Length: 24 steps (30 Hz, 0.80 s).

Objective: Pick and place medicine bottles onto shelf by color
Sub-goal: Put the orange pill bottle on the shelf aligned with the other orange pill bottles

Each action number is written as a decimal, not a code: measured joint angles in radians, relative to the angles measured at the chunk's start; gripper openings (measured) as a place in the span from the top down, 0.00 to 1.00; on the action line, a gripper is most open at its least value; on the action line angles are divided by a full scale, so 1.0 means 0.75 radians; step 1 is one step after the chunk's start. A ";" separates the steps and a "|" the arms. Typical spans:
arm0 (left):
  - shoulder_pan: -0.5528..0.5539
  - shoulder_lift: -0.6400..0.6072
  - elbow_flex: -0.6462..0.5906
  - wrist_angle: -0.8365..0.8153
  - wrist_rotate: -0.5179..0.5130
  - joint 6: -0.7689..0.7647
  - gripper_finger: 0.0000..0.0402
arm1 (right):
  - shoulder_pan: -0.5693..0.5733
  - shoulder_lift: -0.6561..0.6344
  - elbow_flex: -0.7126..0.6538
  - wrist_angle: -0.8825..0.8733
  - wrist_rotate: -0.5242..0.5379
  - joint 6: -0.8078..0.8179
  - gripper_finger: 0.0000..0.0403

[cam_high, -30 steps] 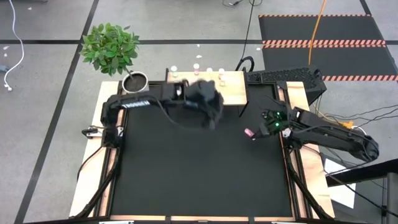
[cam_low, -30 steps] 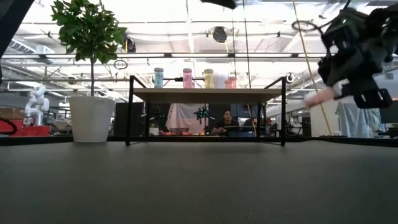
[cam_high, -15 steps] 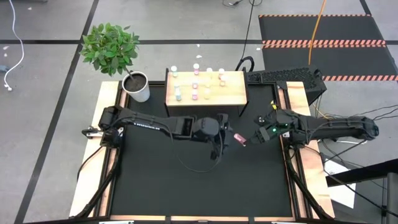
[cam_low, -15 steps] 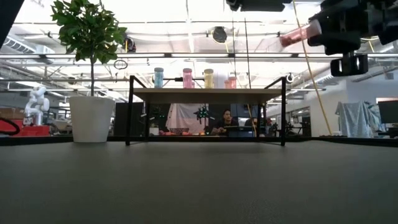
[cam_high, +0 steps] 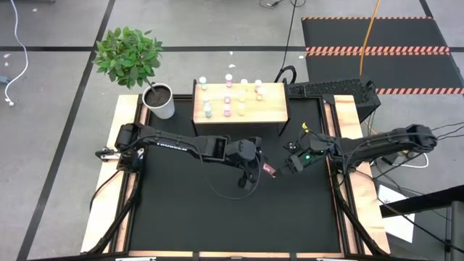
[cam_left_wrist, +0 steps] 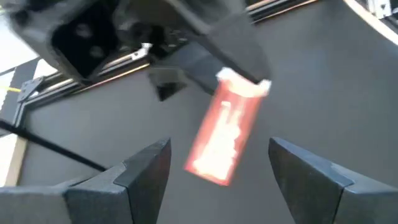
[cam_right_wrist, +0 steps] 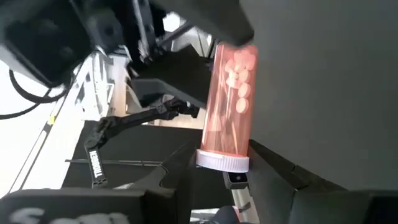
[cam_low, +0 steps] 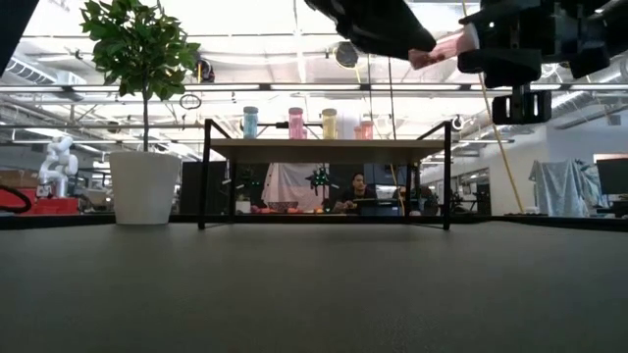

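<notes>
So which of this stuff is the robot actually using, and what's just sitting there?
In use:
- pink bottle, held by the right gripper
- open left gripper around it
- shelf with sorted bottles

Just sitting there:
- potted plant
- black textured box

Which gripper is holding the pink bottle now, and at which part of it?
The right gripper holds the pink bottle by its white cap end; the open left gripper surrounds the body without gripping.

high: overhead, straight down on table (cam_high: 217,217)
low: table height, level, faces shelf (cam_low: 324,149)
wrists: close behind fingers
shared: pink bottle (cam_left_wrist: 224,134) between grippers
</notes>
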 joint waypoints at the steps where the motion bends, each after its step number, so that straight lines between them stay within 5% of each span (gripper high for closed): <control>1: 0.000 0.000 0.000 -0.003 -0.007 -0.003 0.33 | 0.006 0.019 0.000 0.014 0.000 0.000 0.70; 6: 0.000 0.000 0.000 -0.021 0.007 0.000 0.36 | 0.024 0.097 0.000 0.112 0.001 0.008 0.70; 18: 0.005 0.000 0.001 -0.048 0.091 0.024 0.72 | 0.026 0.144 0.000 0.187 0.006 0.009 0.70; 24: 0.019 0.000 0.001 -0.055 0.098 0.020 0.75 | 0.015 0.144 -0.002 0.210 0.030 -0.109 0.68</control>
